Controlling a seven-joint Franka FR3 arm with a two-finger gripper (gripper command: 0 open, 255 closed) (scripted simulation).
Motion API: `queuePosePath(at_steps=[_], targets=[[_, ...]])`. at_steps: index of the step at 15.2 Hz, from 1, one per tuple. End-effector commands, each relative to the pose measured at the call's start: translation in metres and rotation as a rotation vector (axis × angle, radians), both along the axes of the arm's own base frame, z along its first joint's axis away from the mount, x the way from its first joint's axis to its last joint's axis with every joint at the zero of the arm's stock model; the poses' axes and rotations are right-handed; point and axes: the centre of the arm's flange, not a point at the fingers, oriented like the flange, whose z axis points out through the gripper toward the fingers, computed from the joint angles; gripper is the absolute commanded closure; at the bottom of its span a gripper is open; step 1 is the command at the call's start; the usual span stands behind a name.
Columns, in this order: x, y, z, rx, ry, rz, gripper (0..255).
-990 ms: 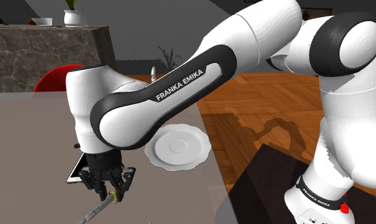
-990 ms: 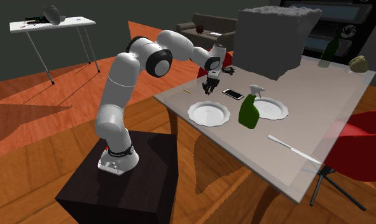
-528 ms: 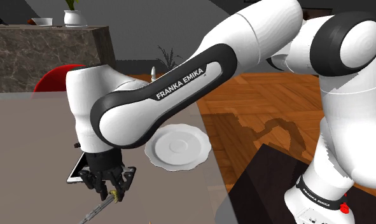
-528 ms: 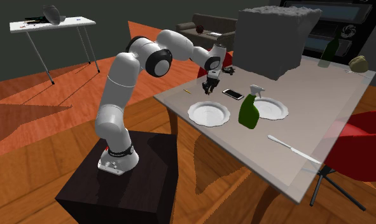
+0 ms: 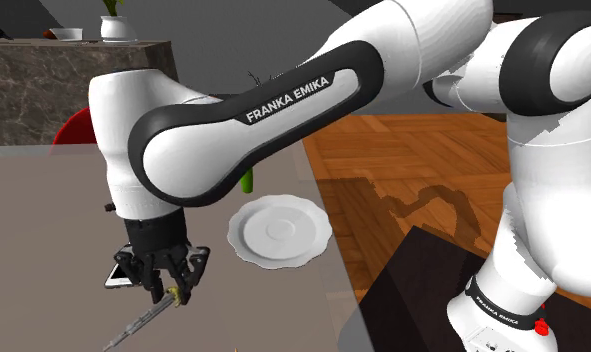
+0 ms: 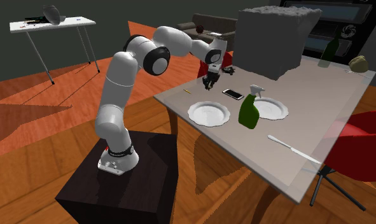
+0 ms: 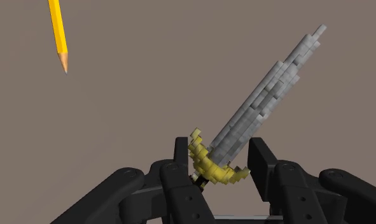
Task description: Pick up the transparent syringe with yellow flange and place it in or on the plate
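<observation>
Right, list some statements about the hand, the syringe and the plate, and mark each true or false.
1. The black hand is shut on the grey syringe with a yellow flange. True.
2. The syringe lies on the white scalloped plate. False: the hand holds it, away from the plate.
3. A green spray bottle stands upright on the tabletop. True.
4. The yellow pencil is held in the hand. False: it lies on the tabletop, apart from the hand.

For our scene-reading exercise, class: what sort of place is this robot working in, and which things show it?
Probably a home's dining or living area: a table set with white plates, a red chair beside it, and a dark sofa behind.
</observation>
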Motion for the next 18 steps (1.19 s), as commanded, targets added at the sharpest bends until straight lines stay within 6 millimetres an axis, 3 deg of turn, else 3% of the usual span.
queuePosePath(at_steps=[1,8,18], targets=[[0.001,-0.001,0.011,0.0,0.0,0.0,255],[0.001,-0.001,0.044,0.0,0.0,0.0,255],[0.005,-0.133,0.045,0.0,0.0,0.0,255]])
